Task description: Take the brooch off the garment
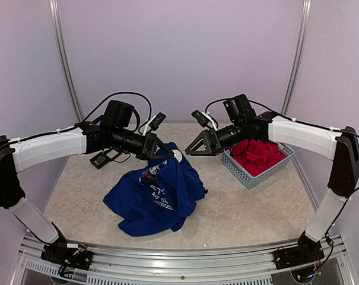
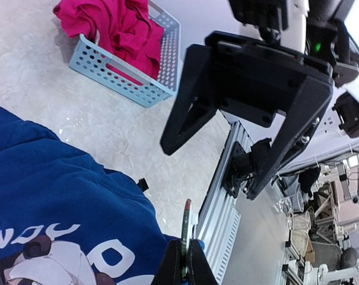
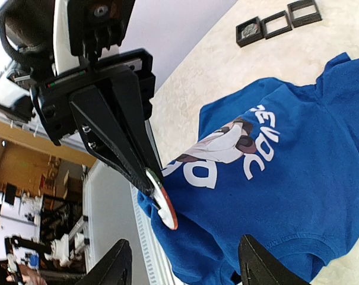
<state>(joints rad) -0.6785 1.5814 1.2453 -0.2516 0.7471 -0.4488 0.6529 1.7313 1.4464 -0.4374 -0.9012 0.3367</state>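
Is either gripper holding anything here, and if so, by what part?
The left gripper holds the round brooch by its rim, pinched edge-on between its shut fingers. The right gripper is open and holds nothing.

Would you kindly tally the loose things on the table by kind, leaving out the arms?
garments: 2, the blue T-shirt and the red garment
basket: 1
brooch: 1
small black square trays: 3
Total: 7
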